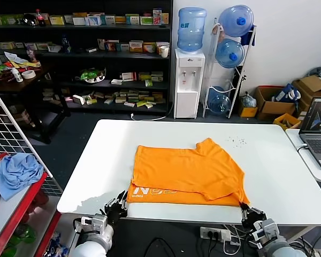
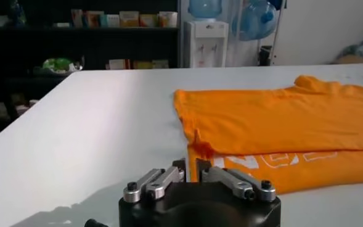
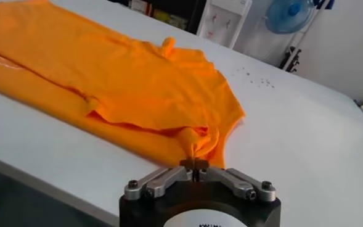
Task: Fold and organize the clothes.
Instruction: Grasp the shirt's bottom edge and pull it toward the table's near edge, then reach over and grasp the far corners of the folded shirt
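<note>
Mid-fold, I have the orange T-shirt lying part-folded at the white table's near edge, right gripper nearly shut, pinching its corner, left gripper w/ fingers close together at the hem, grip unclear; next: probably another fold.

- Looks like a storeroom or lab space that someone turned into a test area, not a home.
- Dark shelving along the back wall is packed with small boxed goods, shop-stock style.
- A water dispenser stands by a rack of spare water jugs.
- Open cardboard boxes sit on the floor, and a laptop is on a side table.
- A plain white table is in the middle.
</note>
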